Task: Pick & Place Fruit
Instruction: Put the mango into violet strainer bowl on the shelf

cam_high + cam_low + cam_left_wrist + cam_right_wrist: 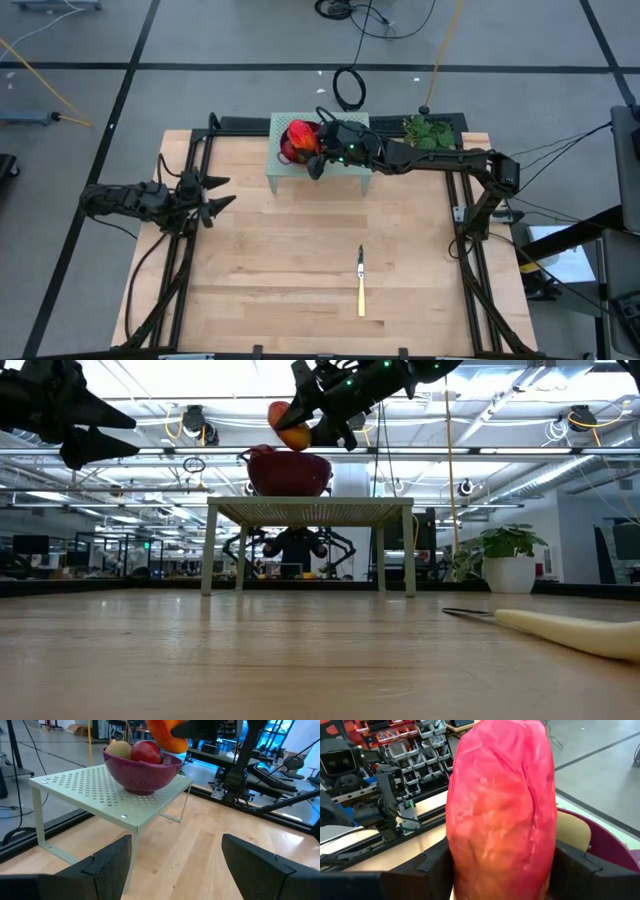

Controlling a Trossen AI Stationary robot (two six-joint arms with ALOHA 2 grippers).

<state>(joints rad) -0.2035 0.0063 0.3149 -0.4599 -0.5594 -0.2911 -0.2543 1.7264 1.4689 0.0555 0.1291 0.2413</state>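
The right hand [500, 870] is seen pinching the red-orange oblong fruit [501, 815] over the purple colander [142, 772] (clearest from its wrist). The left hand [212, 196] is held spread, well apart; open surface [300, 260] lies between.

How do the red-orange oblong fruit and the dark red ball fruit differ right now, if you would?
The red-orange oblong fruit is held between the right gripper's fingers above the purple perforated colander; the dark red ball fruit rests inside it. The oblong is larger and elongated; the ball is round. Both are toy fruit.

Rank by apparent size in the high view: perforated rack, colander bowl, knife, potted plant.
1. Perforated rack
2. Potted plant and colander bowl: look alike, and the right claw hides part of the bowl
3. Knife: long but thin
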